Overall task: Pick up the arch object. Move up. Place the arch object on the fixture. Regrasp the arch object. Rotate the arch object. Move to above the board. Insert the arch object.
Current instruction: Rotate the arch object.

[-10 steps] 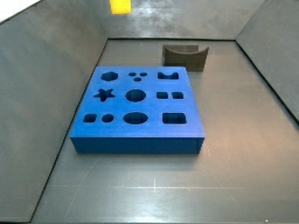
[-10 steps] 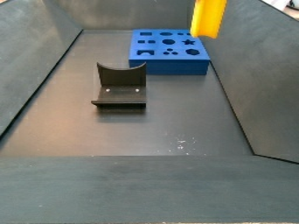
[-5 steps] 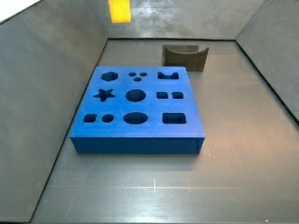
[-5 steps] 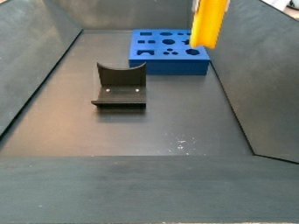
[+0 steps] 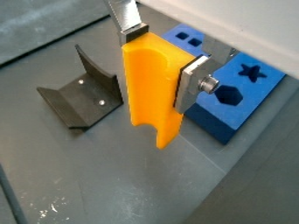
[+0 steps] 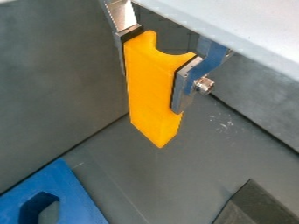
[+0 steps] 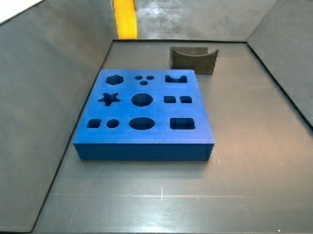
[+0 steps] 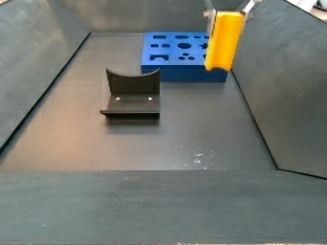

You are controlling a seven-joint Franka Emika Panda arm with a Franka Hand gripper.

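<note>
My gripper [image 5: 162,59] is shut on the arch object [image 5: 152,92], a yellow-orange block that hangs upright with its notch facing sideways between the silver fingers [image 5: 191,81]. The other wrist view shows the same hold: gripper [image 6: 155,61], arch object [image 6: 149,87]. In both side views the arch object [image 7: 124,18] [image 8: 227,40] hangs in the air, well above the floor, near the far end of the blue board [image 7: 143,114] [image 8: 185,55]. The fixture [image 7: 193,58] [image 8: 130,94] [image 5: 79,92] stands empty on the floor, apart from the block.
Sloping grey walls [image 7: 49,55] [image 8: 274,86] enclose the dark floor [image 8: 166,144]. The board [image 5: 228,92] [image 6: 41,201] has several shaped holes, among them a star [image 7: 109,98]. Small white specks [image 8: 198,155] mark the floor.
The arch object has come down in the gripper: both side views show much more of it below the frame's top edge than a second ago. Board and fixture have not moved.
</note>
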